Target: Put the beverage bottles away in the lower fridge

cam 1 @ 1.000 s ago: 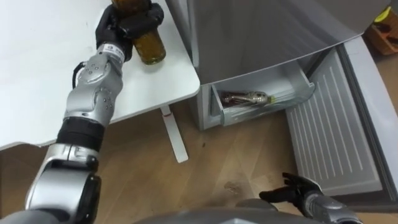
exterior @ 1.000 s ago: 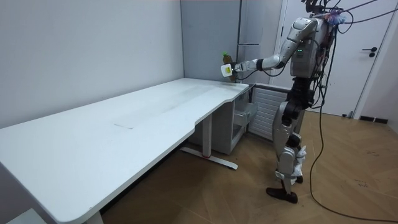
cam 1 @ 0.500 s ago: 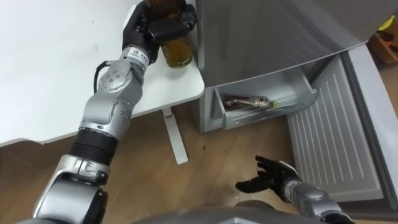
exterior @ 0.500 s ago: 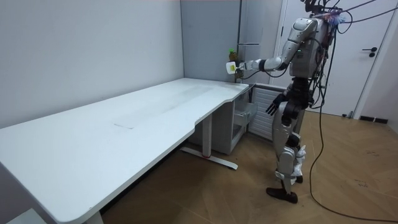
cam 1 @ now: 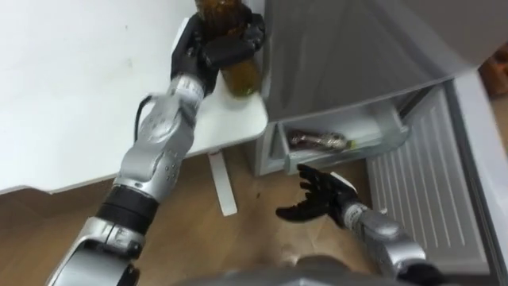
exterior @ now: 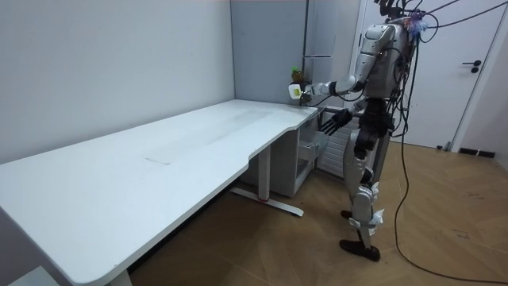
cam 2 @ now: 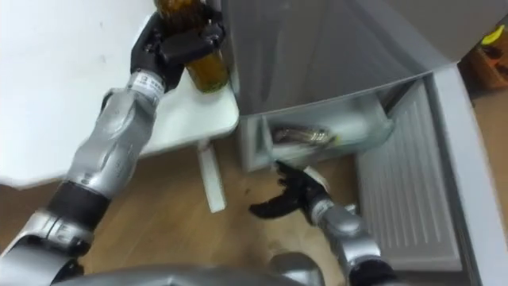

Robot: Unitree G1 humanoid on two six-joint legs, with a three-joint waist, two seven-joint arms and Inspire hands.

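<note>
In the left eye view I see my left hand (cam 1: 214, 49) curled round an amber drink bottle (cam 1: 240, 75), holding it upright over the corner of the white desk (cam 1: 71, 103), just beside the grey fridge (cam 1: 357, 40). Lower down, my right hand (cam 1: 321, 199) is spread wide and holds nothing, in front of the open lower fridge drawer (cam 1: 381, 131), where a second bottle (cam 1: 317, 141) lies on its side. In the room view the robot stands upright by the desk's far end, near the fridge, with its left arm stretched over the desk corner and its right arm out at waist height. The right eye view shows the ribbed lower fridge door (cam 2: 405, 199) swung open beside the drawer.
</note>
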